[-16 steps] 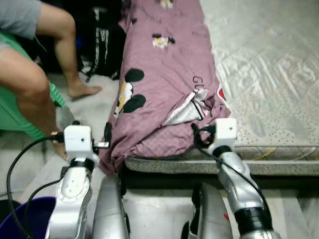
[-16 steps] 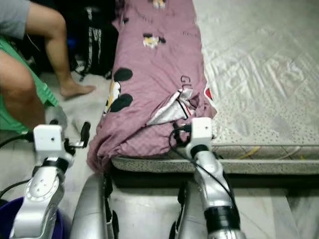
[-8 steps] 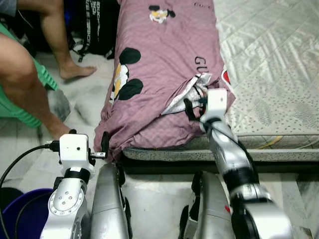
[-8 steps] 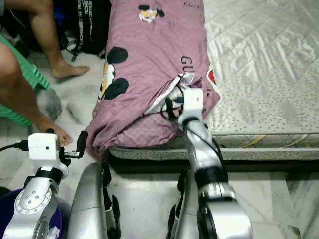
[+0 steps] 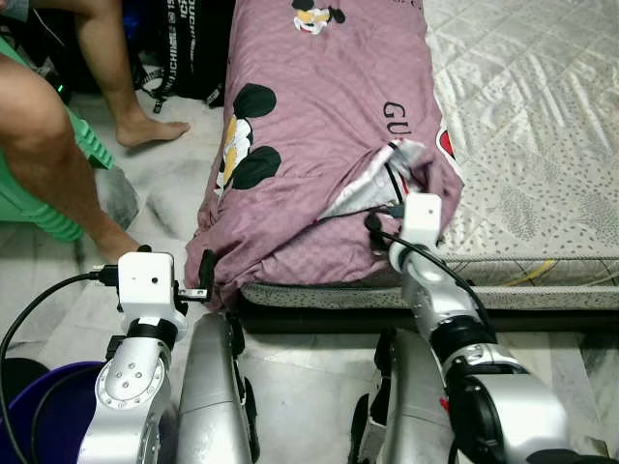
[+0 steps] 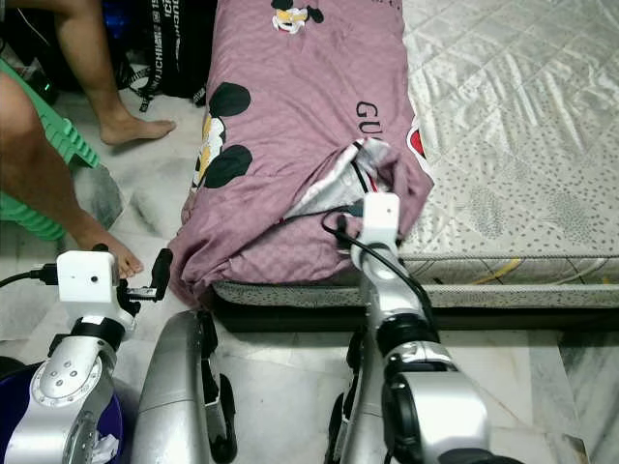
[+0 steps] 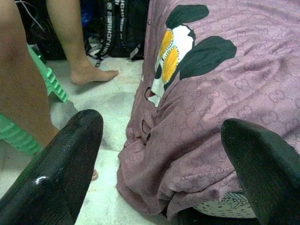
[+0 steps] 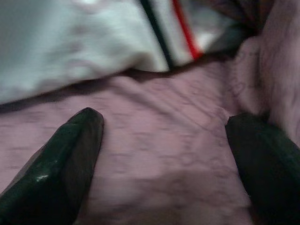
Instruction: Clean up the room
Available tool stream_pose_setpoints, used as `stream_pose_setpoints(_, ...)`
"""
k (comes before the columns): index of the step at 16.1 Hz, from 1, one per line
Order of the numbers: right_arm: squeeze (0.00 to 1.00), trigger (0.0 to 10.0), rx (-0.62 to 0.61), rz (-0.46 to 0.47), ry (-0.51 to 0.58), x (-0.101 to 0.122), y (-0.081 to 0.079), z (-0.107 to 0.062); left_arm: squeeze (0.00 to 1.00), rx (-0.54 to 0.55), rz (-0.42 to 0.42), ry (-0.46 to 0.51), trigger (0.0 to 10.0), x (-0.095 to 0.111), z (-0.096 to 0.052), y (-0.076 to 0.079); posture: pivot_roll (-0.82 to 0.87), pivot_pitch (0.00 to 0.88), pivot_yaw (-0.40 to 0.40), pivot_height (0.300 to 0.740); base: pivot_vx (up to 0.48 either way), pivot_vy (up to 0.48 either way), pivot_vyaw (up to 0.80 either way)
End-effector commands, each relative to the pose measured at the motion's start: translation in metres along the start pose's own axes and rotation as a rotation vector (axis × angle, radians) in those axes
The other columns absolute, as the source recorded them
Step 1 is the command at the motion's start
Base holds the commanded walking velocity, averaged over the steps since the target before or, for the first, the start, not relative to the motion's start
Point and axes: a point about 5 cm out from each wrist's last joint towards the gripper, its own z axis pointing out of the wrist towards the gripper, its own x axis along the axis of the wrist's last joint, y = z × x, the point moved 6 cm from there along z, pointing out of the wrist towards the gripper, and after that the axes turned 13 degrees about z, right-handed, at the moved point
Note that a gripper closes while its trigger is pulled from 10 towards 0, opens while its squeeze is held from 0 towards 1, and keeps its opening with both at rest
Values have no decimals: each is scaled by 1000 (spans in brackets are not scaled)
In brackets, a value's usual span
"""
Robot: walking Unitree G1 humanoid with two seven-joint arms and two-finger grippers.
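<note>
A mauve blanket [image 5: 319, 116] printed with cartoon mice lies heaped along the left edge of the mattress [image 5: 542, 145], and one corner hangs toward the floor. A fold in it shows white lining [image 5: 372, 198] with a red and a black stripe. My right gripper [image 8: 164, 126] is open at that fold, with the mauve cloth between its spread fingers [image 8: 70, 154] and the lining just beyond. My left gripper [image 7: 159, 126] is open and low on the left, facing the hanging corner [image 7: 154, 183] without touching it.
A person's bare legs [image 5: 48, 155] and foot [image 5: 155, 129] are at the left by a green plastic stool [image 5: 29, 208]. A black backpack [image 5: 193, 48] stands by the bed's far left side. A purple tub [image 5: 39, 416] sits at my lower left on the marble floor [image 5: 164, 193].
The whole view has shifted as I moved. My right gripper has come forward onto the blanket at the white fold. The left gripper has stayed low beside the hanging corner.
</note>
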Motion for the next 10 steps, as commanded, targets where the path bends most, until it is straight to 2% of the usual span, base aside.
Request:
stream_pose_setpoints(1, 0, 10000, -88, 30, 4, 7, 22, 2, 0, 8, 12, -8, 10000, -1, -2, -3, 187, 252, -9, 542, 0, 0, 0)
stream_pose_setpoints(4, 0, 10000, -198, 49, 66, 29, 55, 3, 0, 6, 9, -1, 10000, 1, 3, 0, 180, 231, -9, 542, 0, 0, 0)
stream_pose_setpoints(5, 0, 10000, -220, 41, 74, 30, 64, 1, 0, 6, 8, 2, 10000, 2, 4, 0, 177, 227, -8, 542, 0, 0, 0)
stream_pose_setpoints(7, 0, 10000, -249, 23, 70, 24, 80, -3, 0, 7, 10, 5, 10000, 2, 6, -1, 168, 219, -5, 542, 0, 0, 0)
stream_pose_setpoints(9, 0, 10000, -312, 3, 70, 12, 110, -16, 0, 5, 11, 10, 10000, 2, 10, -1, 153, 205, -1, 542, 0, 0, 0)
stream_pose_setpoints(10, 0, 10000, -338, 2, 77, 10, 119, -21, 0, 2, 9, 15, 10000, 4, 12, 1, 150, 200, 1, 542, 0, 0, 0)
